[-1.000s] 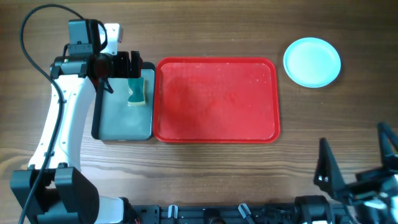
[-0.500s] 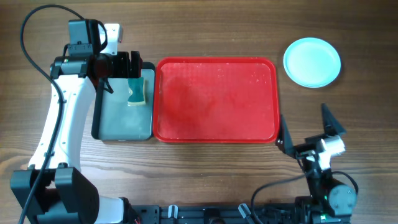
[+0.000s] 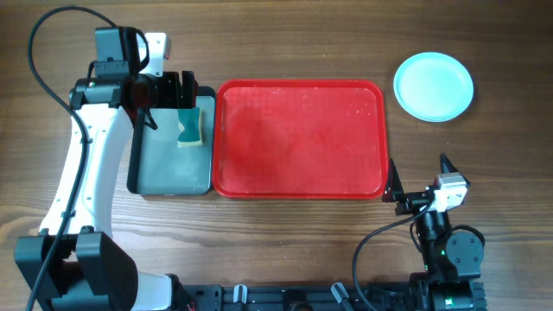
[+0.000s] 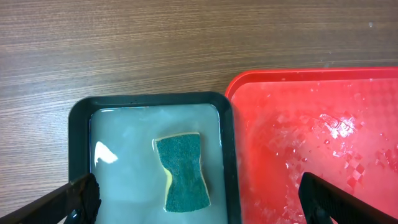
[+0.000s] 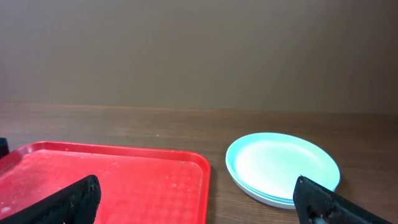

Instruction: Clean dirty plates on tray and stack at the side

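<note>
Overhead, the red tray [image 3: 299, 84] lies mid-counter [image 3: 285, 34], bare of plates, its surface speckled with wet spots. The plates [image 3: 434, 86] sit stacked on the wood beyond the tray's far right corner, only slightly apart from it, a pale aqua one on top. The left gripper [image 4: 200, 203] hangs over the small black-rimmed tray [image 4: 79, 143], which touches the red tray's left side; its jaws are spread wide, holding nothing, with the green-and-yellow sponge [image 4: 181, 171] lying below between them in shallow water. The right gripper [image 3: 417, 177] hovers just off the red tray's near right corner, jaws likewise spread wide and empty.
</note>
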Action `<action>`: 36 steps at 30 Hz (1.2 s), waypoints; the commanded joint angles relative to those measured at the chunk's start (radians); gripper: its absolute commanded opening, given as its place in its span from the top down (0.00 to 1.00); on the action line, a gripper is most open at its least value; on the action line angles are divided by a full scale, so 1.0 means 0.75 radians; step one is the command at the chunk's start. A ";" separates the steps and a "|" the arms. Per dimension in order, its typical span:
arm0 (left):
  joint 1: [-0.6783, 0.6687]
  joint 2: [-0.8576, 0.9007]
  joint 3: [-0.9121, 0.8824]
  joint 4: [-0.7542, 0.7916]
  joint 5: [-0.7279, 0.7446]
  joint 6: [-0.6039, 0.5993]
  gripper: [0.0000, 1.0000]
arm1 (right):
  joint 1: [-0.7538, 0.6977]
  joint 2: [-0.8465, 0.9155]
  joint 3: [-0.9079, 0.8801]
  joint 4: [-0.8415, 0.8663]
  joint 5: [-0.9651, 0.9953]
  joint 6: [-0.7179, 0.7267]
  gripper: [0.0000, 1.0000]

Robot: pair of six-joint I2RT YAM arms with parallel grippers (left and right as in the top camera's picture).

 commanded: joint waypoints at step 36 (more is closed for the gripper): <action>0.041 -1.926 -0.255 -0.655 -0.155 0.001 0.00 | 0.004 -0.009 -0.002 -0.001 0.030 0.026 0.00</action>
